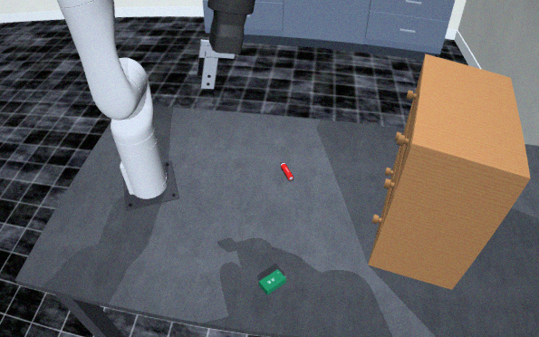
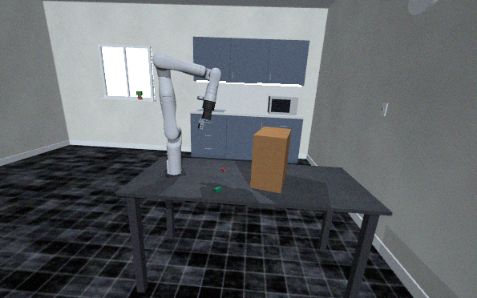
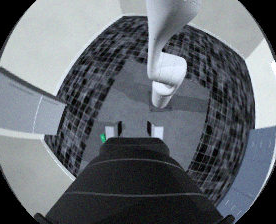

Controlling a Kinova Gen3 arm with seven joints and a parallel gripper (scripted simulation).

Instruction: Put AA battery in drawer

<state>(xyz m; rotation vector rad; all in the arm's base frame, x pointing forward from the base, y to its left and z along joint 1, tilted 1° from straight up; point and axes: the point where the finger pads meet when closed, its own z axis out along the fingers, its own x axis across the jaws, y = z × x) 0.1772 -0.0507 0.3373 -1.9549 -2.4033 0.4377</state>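
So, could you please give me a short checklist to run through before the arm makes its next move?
1. Gripper open and holding nothing: ok.
2. AA battery lying free on the table, apart from the other things: ok.
3. Chest upright on the table: ok.
4. Target drawer open to receive the battery: not ok; all knobs sit close to the front.
5. Green block away from the line between battery and chest: ok.
6. Gripper high above the table, nothing under it: ok.

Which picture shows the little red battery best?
The top view: the battery lies big and plain on the table, near its middle. The exterior view shows it only as a tiny red speck. The wrist view does not show it.
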